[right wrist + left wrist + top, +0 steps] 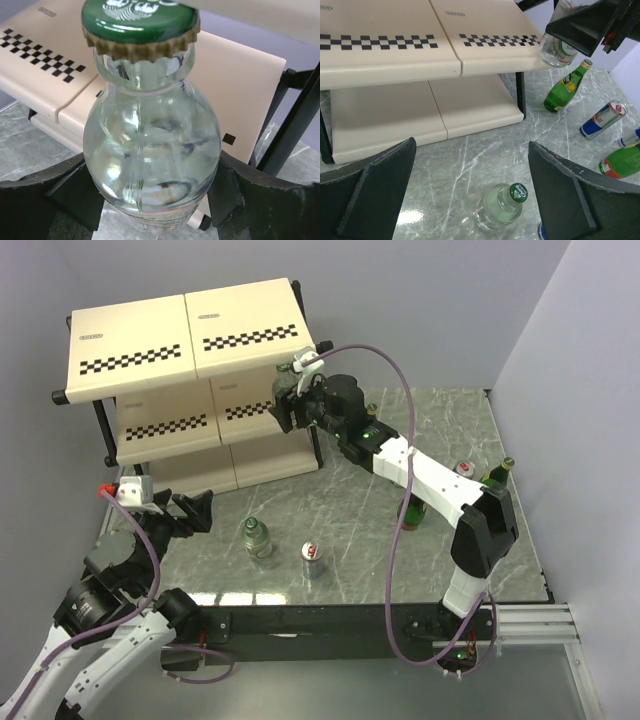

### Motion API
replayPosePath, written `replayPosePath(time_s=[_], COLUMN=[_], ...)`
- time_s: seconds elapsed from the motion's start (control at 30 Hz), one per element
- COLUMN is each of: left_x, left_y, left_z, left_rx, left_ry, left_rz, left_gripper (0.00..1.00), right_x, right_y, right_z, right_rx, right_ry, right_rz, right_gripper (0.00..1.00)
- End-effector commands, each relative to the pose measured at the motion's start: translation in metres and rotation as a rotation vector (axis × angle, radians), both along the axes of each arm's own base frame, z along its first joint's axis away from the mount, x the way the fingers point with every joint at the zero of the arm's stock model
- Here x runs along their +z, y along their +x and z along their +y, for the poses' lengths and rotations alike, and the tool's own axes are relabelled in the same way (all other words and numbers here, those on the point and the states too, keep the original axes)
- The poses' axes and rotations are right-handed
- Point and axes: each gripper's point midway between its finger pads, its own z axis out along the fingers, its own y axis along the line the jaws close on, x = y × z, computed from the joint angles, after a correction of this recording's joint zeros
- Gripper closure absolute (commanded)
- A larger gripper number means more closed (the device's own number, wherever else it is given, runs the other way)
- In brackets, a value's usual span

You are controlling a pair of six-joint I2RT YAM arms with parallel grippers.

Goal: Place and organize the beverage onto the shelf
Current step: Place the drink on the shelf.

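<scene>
The shelf (190, 370) stands at the far left, cream panels with checkered strips. My right gripper (288, 405) is shut on a short clear bottle (150, 150) with a green cap, held upright in the air beside the shelf's right end (240, 90); the held bottle (559, 47) also shows in the left wrist view. My left gripper (472, 150) is open above the table, and a second short clear bottle (500, 205) stands upright below and between its fingers, untouched. In the top view that bottle (257, 537) stands beside a slim can (313, 560).
On the right of the table are a green bottle (497, 475), another green bottle (413, 510) partly behind my right arm, and a can (465, 470). The left wrist view shows a green bottle (567, 87) and a can (602, 120) near the shelf's black post (520, 95).
</scene>
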Motion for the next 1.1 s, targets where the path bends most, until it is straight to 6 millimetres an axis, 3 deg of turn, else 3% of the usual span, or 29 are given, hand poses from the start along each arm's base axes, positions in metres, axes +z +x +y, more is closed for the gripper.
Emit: replayPosePath(time_s=[0.0,0.27,0.5,1.07], left_x=[0.0,0.004,0.006,0.001], left_y=[0.0,-0.005,-0.007,-0.004], left_z=[0.002,0.001,0.001,-0.002], left_rx=[0.009,-0.007,-0.012,-0.011], left_ry=[-0.007,-0.05,-0.077,-0.077], left_rz=[-0.018,-0.027,-0.028,-0.02], left_gripper=[0.01,0.01,0.0,0.01], right_x=[0.126,0.118,0.124,0.104], right_y=[0.002,0.01,0.022,0.048], right_z=[-0.011,-0.009,-0.006,-0.006], right_rx=[-0.045,-0.068,-0.09,-0.188], right_ry=[0.249,0.268,0.283,0.308], right_rz=[-0.264,-0.265,-0.291,-0.298], right_gripper=[1.0,1.0,1.0,1.0])
